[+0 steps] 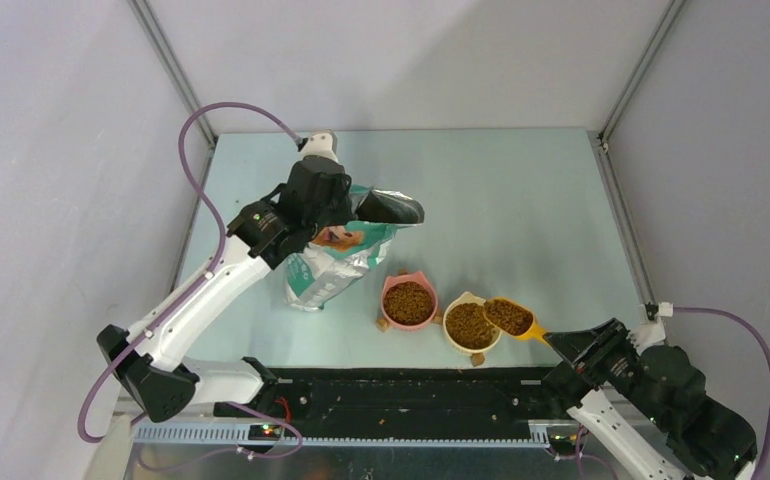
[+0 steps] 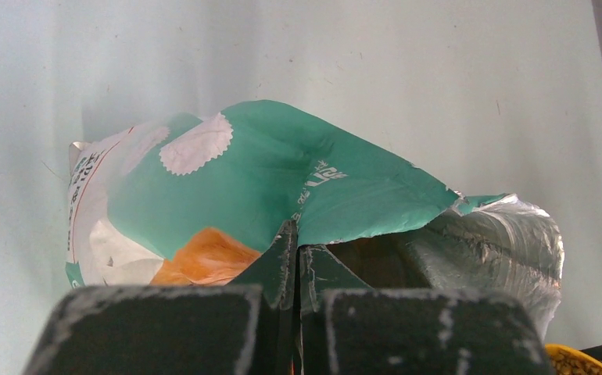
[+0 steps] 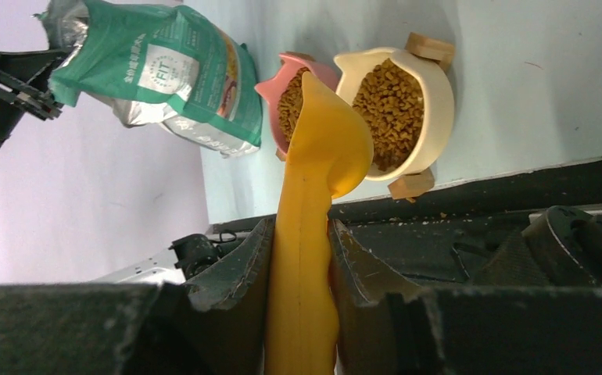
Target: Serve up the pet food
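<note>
**A:** why's the right gripper (image 3: pixel 302 234) clamped on the scoop (image 3: pixel 325 148) handle like that?

**B:** guessing so the load of pet food (image 1: pixel 508 315) rides level over the cream bowl (image 3: pixel 438 101) edge. left gripper (image 2: pixel 296 297) is pinched tight on the bag (image 2: pixel 227 187) lip, propping the mouth open

**A:** and the bowls?

**B:** all 2 look full, the pink bowl (image 3: pixel 270 86) too
</note>
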`<state>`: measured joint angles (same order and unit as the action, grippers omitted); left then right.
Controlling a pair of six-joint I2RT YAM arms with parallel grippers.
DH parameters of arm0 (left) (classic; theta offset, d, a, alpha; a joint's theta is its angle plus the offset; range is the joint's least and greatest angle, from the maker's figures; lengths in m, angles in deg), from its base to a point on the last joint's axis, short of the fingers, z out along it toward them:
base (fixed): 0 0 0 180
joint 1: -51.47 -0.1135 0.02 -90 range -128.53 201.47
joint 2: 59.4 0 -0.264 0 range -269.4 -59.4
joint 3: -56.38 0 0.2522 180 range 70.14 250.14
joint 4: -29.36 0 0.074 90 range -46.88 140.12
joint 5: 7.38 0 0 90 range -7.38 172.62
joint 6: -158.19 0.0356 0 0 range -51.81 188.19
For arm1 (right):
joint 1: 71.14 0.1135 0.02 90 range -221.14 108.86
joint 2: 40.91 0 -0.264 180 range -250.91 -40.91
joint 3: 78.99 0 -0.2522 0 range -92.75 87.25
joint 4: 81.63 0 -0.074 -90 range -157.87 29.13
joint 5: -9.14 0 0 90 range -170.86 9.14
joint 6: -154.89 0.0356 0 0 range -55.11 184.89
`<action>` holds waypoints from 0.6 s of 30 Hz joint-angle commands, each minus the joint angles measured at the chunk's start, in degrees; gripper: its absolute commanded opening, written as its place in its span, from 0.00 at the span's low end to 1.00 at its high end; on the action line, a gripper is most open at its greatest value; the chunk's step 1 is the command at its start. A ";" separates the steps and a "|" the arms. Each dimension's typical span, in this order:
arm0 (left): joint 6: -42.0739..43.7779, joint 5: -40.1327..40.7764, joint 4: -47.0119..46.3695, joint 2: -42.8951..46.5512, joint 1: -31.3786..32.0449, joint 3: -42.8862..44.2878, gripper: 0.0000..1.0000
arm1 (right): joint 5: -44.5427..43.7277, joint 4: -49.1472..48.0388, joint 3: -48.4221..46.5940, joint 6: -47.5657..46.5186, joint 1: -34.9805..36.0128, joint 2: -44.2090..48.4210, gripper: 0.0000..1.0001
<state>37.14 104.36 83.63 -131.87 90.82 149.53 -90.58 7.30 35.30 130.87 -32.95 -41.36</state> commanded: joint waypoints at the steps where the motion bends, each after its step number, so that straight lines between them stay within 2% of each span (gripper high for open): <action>1: 1.10 2.52 3.94 -1.55 -0.68 0.12 0.00 | -2.80 -1.87 1.67 1.64 0.75 5.90 0.00; 18: 1.14 2.60 4.07 -0.89 -0.58 0.29 0.00 | -2.64 -4.40 8.63 1.86 2.81 3.94 0.00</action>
<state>37.14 104.27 83.59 -132.32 90.84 149.53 -92.46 6.76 42.78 132.35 -30.48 -41.36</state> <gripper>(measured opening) 0.005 0.312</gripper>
